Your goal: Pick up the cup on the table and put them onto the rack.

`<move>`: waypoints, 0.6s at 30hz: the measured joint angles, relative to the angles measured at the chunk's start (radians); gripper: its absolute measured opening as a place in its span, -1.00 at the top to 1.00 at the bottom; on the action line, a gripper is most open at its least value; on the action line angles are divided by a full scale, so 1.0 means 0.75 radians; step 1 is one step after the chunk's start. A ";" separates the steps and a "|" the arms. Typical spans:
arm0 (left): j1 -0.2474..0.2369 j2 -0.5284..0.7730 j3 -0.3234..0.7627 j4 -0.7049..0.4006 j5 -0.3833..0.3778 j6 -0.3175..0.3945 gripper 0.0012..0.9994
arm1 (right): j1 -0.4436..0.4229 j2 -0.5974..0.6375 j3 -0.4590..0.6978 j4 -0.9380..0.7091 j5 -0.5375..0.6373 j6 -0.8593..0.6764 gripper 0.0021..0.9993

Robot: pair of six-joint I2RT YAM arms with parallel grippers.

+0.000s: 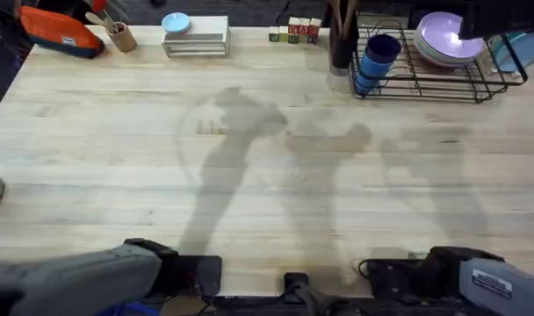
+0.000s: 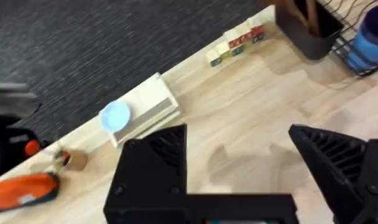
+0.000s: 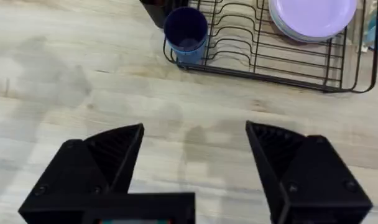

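A blue cup (image 1: 377, 57) stands in the left end of the black wire rack (image 1: 425, 86) at the table's far right. The right wrist view shows the same cup (image 3: 186, 34) inside the rack's (image 3: 270, 65) corner, well ahead of my right gripper (image 3: 195, 152), which is open and holds nothing. My left gripper (image 2: 239, 158) is open too, over bare wood, with the cup (image 2: 370, 37) and rack (image 2: 345, 45) far off. Both arms are raised, the left arm (image 1: 91, 276) and the right arm (image 1: 465, 272), with their grippers high above the table top.
Purple plates (image 1: 447, 39) fill the rack's right half. Along the far edge sit a dark utensil holder (image 1: 342, 39), wooden letter blocks (image 1: 293, 33), a white stepped stand (image 1: 197, 42) bearing a light blue dish (image 1: 175, 22), a small holder of wooden tools (image 1: 119, 35) and an orange pouch (image 1: 61, 35).
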 joint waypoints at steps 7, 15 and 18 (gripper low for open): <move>0.100 -0.243 -0.271 -0.085 -0.024 -0.090 -0.99 | 0.000 0.001 0.000 0.012 0.000 0.000 -0.99; 0.131 -0.241 -0.282 -0.248 -0.030 -0.333 -0.99 | 0.000 0.001 0.000 0.033 -0.001 0.034 -0.99; 0.131 -0.241 -0.282 -0.248 -0.030 -0.405 -0.99 | 0.000 0.000 0.000 0.036 -0.001 0.041 -0.99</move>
